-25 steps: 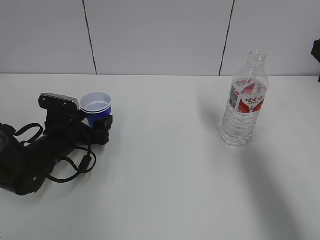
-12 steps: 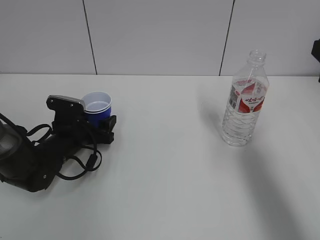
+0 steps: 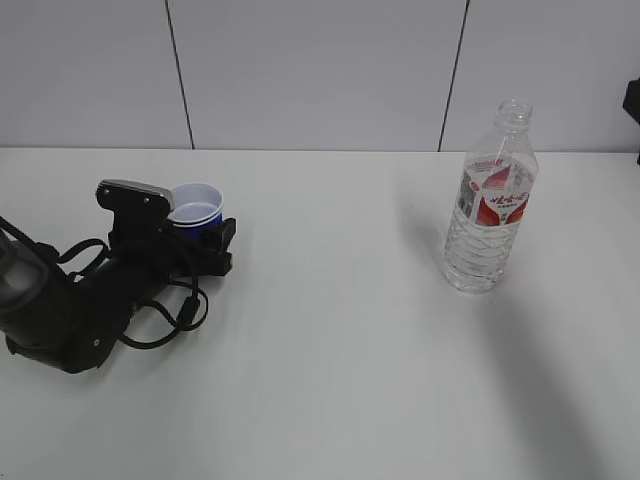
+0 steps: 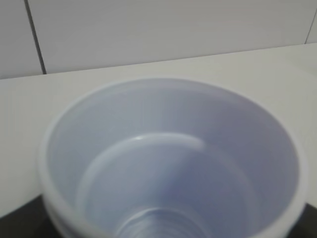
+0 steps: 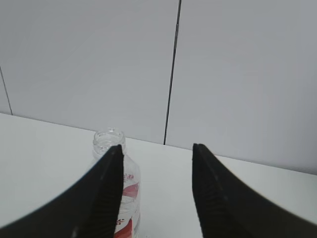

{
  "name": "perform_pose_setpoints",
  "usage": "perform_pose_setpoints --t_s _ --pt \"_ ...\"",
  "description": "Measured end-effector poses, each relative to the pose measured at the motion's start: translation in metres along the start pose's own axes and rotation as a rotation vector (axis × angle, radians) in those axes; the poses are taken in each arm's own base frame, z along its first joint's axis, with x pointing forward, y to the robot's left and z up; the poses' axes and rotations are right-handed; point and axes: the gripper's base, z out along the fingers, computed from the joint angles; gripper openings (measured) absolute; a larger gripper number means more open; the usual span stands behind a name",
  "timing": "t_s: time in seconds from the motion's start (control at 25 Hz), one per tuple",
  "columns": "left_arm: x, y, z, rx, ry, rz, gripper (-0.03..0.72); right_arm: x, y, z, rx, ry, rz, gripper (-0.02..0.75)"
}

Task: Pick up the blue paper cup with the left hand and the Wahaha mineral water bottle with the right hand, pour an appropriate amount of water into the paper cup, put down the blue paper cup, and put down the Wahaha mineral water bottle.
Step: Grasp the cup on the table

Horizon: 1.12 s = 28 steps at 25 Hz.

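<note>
The blue paper cup [image 3: 197,213] stands upright on the left of the white table, between the jaws of my left gripper [image 3: 190,229]. One black finger [image 3: 224,236] shows at the cup's right; the other is hidden behind the grey module [image 3: 134,193]. The jaws stand wide and open around it. In the left wrist view the cup's white inside [image 4: 173,158] fills the frame. The Wahaha mineral water bottle [image 3: 490,200] stands upright and capless at the right. My right gripper [image 5: 156,147] hangs open and empty to the right of the bottle [image 5: 125,191], whose neck peeks past the left finger.
The white table [image 3: 330,350] runs back to a grey panelled wall [image 3: 320,70]. The left arm's thick black body and loose cables [image 3: 70,310] lie low over the table's front left. A dark piece of the right arm [image 3: 633,105] shows at the right edge.
The left arm has slid forward and to the right, so the cup sits deeper between its jaws. The bottle and the right gripper have not moved.
</note>
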Motion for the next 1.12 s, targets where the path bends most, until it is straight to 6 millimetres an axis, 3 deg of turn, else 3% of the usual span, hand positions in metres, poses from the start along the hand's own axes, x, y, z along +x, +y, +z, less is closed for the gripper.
perform_pose_setpoints --t_s 1.12 --pt "0.0002 -0.0002 0.0000 0.002 0.001 0.001 0.582 -0.0002 0.0000 0.0000 0.000 -0.002 0.000 0.349"
